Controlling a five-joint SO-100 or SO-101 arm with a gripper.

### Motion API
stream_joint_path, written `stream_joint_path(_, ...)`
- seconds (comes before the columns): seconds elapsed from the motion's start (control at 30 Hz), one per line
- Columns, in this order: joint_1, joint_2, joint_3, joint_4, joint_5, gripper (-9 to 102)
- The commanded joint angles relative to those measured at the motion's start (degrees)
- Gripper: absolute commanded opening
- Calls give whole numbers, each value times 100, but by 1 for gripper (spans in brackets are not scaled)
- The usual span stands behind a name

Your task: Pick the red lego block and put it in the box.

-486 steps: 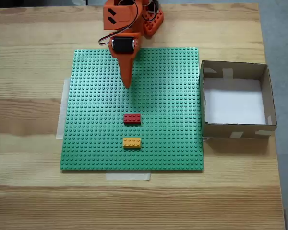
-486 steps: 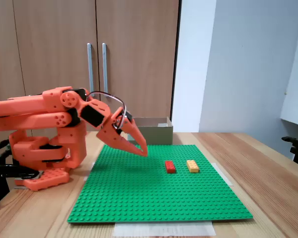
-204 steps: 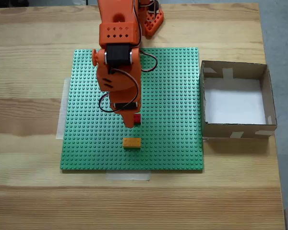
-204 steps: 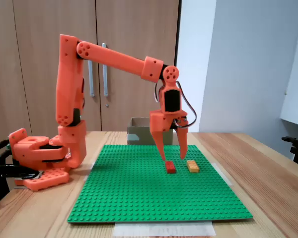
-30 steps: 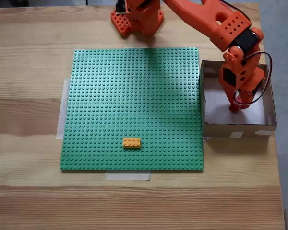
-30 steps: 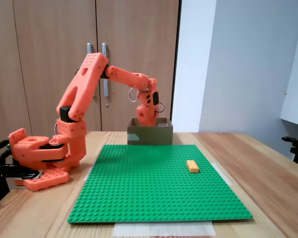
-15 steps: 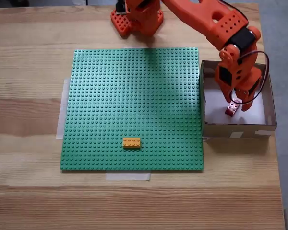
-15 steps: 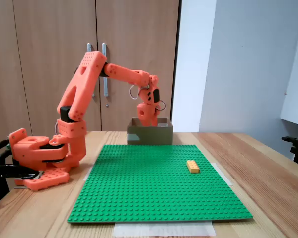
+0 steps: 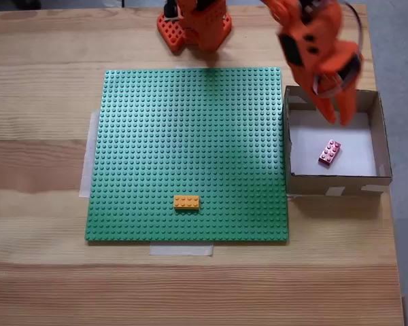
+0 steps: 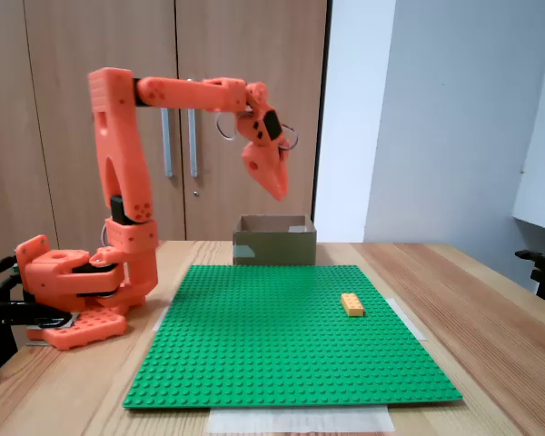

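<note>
The red lego block [image 9: 329,152] lies loose and askew on the white bottom of the brown cardboard box [image 9: 333,184], right of the green plate in a fixed view from above. My orange gripper [image 9: 338,119] hangs above the box's far part, fingers apart and empty, clear of the block. From the front, in a fixed view, the gripper [image 10: 280,193] points down well above the box [image 10: 274,247], whose walls hide the block.
A yellow-orange brick [image 9: 186,202] sits near the front of the green baseplate [image 9: 190,129], also seen from the front as brick [image 10: 351,303] on plate [image 10: 282,354]. The arm's base [image 9: 194,24] stands behind the plate. Wooden cabinet doors rise behind the table.
The gripper let go of the red block, which now lies on the box's bottom. The arm has since lifted up and back, away from the box floor.
</note>
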Motion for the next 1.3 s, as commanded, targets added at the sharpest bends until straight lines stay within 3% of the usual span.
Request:
stream_joint_path(0.0, 237, 1301, 580, -229, -158, 3)
stream_joint_path(0.27, 1389, 4034, 2654, -431, -211, -1)
stream_joint_path(0.5, 2426, 5194, 3841, -589, 325, -1)
stream_joint_path(0.67, 3138, 5722, 4966, -1169, 650, -1)
stream_joint_path(0.83, 3524, 6688, 6381, -1749, 932, -1)
stream_joint_path(1.27, 4017, 8490, 8420, -2241, 1556, -1)
